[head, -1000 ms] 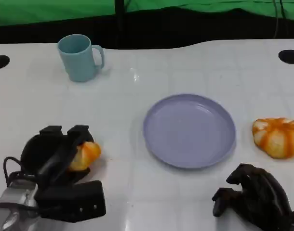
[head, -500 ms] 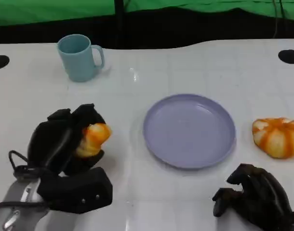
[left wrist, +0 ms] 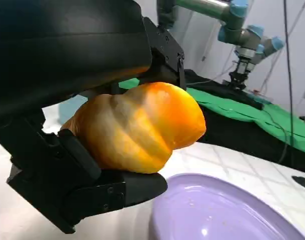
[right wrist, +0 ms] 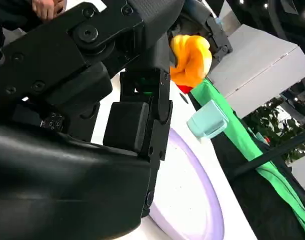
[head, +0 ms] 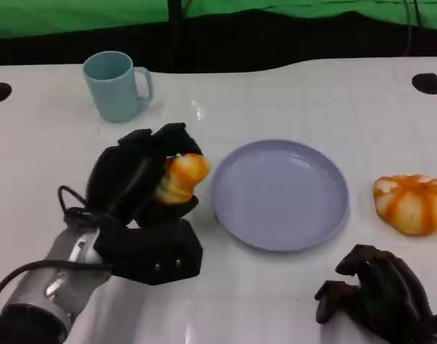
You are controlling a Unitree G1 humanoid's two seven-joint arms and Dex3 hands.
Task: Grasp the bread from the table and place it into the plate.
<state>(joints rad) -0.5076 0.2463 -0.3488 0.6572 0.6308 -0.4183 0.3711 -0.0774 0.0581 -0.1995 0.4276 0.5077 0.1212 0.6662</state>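
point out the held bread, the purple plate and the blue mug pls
orange-yellow bread roll (head: 181,177), head view, on its exposed upper side above the left hand's fingers
round purple plastic plate (head: 236,229), head view, on its near-left rim
light blue handled mug (head: 111,89), head view, on its outer wall

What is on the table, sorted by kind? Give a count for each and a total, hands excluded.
Bread: 2, one held in the left hand at, one striped orange-and-white loaf on the table
Plate: 1, purple
Mug: 1, light blue
Total: 4
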